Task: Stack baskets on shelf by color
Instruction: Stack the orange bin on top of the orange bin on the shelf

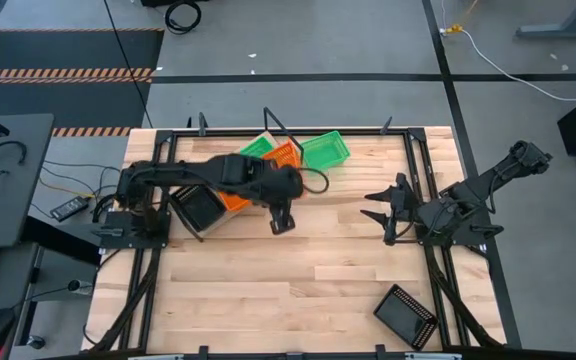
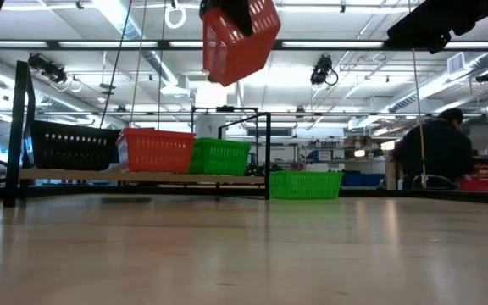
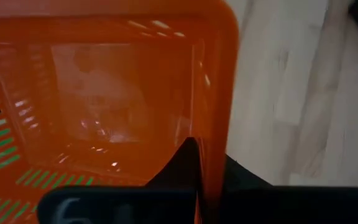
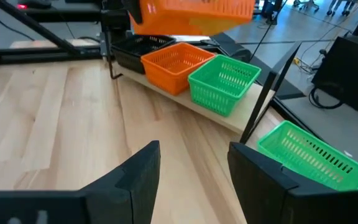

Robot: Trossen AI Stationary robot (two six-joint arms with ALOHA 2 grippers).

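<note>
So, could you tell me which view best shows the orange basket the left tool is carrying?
The low view: the carried orange basket hangs tilted, high above the shelf. The left wrist view shows only its inside, the right wrist view its underside, and in the high view the arm mostly hides it.

I see my left gripper [image 3: 197, 180] clamped on the orange basket's [image 3: 104, 93] rim, light wooden tabletop [image 3: 291, 93] beside it.
</note>
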